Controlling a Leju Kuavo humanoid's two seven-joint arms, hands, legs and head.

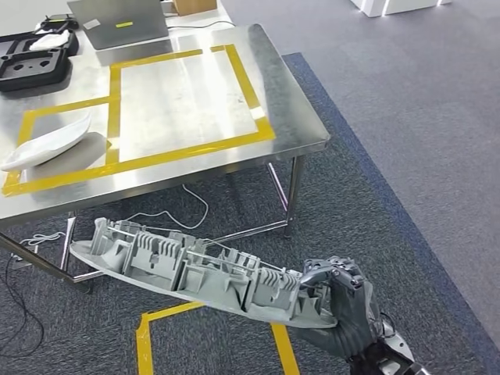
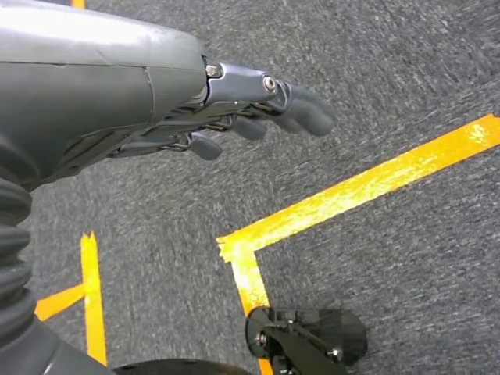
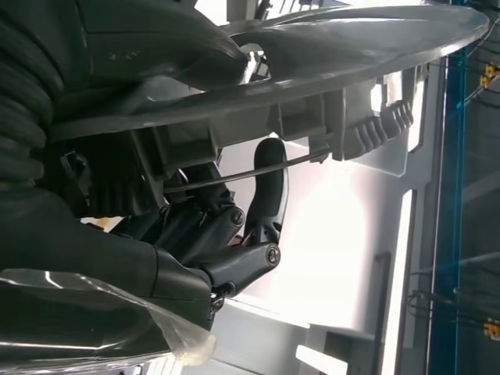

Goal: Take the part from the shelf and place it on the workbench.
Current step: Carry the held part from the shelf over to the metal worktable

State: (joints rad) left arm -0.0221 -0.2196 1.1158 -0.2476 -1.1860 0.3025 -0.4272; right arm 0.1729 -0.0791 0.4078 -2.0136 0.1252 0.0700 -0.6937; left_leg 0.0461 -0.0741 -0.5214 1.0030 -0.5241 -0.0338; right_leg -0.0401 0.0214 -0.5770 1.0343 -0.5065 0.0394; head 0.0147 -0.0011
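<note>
While the steel workbench [image 1: 283, 94] fills the upper left of the head view, its top carries a good deal: yellow tape rectangles [image 1: 176, 152], a white curved part [image 1: 44, 142] lying at the near left inside the tape, a black foam tray [image 1: 35, 58] at the far left, and an open grey laptop [image 1: 121, 23] at the back with a cardboard box [image 1: 194, 6] beside it. Cables [image 1: 176, 211] trail over the dark carpet under the table, between its legs. Below and in front of the bench, over the floor, the long grey ribbed part [image 1: 188, 269] is held roughly level, tilted a little — its far end reaches toward the table's near left leg, its near end sits in the right hand [image 1: 342, 308], whose dark fingers wrap over the edge.

In the left wrist view the left hand [image 2: 236, 109] hangs over grey carpet marked with yellow floor tape [image 2: 354, 191]; its fingers lie out straight and close together, holding nothing.

In the right wrist view the right hand's fingers are curled around a rib on the underside of the part — the part's smooth curved shell spans the frame beyond them, against a bright background
</note>
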